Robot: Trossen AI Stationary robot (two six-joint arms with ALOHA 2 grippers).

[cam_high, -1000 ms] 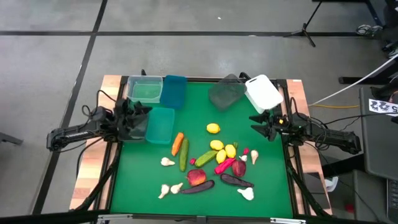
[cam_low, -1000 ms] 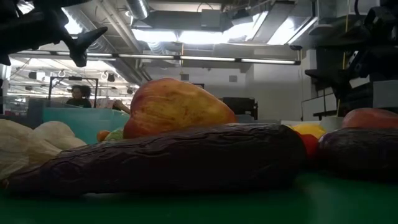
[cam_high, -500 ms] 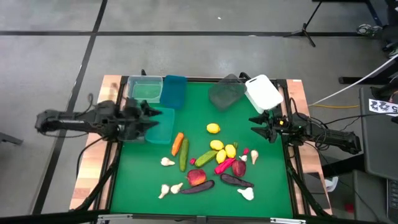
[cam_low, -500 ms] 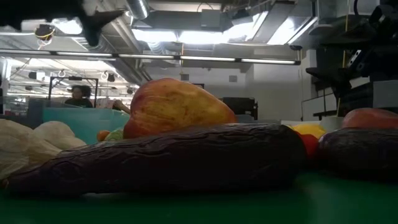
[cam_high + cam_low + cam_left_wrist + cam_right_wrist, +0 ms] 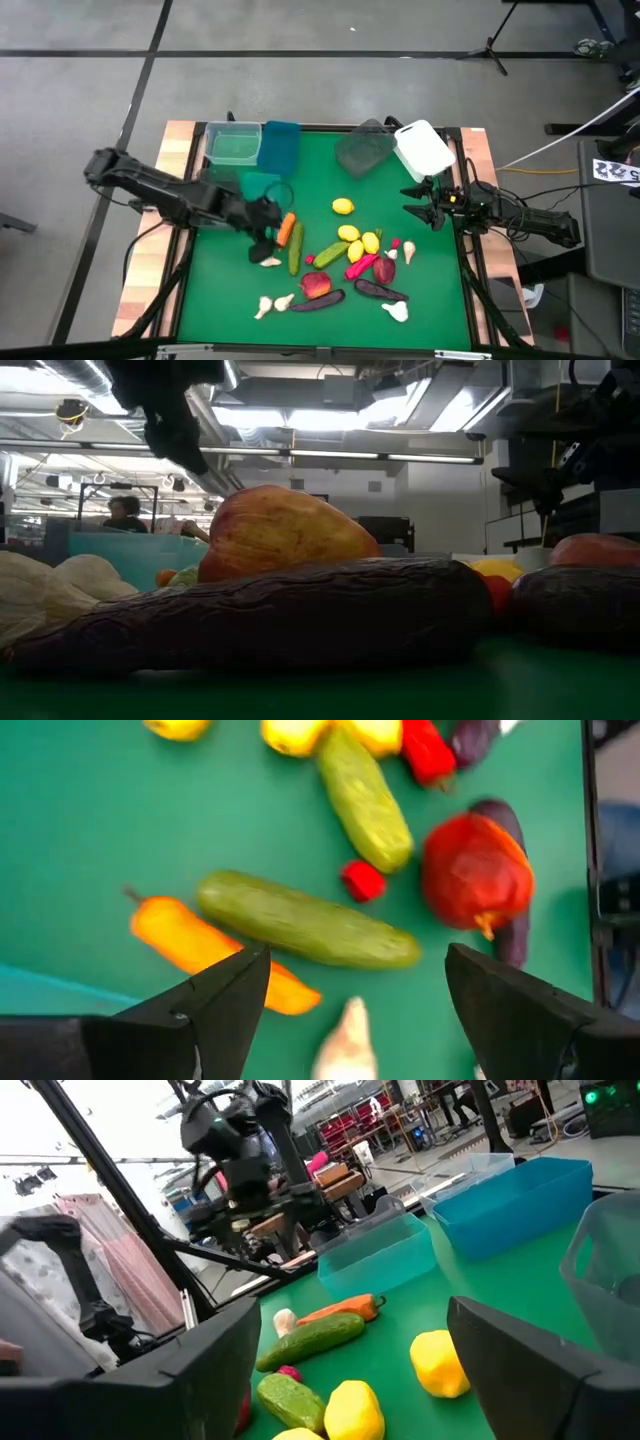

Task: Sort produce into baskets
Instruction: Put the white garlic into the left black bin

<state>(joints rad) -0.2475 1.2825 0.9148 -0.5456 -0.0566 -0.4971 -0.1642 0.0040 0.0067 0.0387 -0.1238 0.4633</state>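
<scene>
The produce lies in a loose heap on the green mat: a carrot, cucumbers, lemons, an apple, eggplants, garlic bulbs and peppers. The baskets stand along the far edge: clear green, blue, teal, grey and white. My left gripper hangs open above the mat, slanting down beside the carrot and a cucumber. My right gripper waits open at the right edge.
The left arm reaches across the teal basket and hides part of it. The mat's near left corner and the far middle strip are bare. In the low view an eggplant and the apple fill the foreground.
My left gripper has swung from the table's left edge, beside the teal basket, toward the right and near side, and now stands over the mat by the carrot. It has tipped from level to slanting down. It has stayed open. No produce has moved.
</scene>
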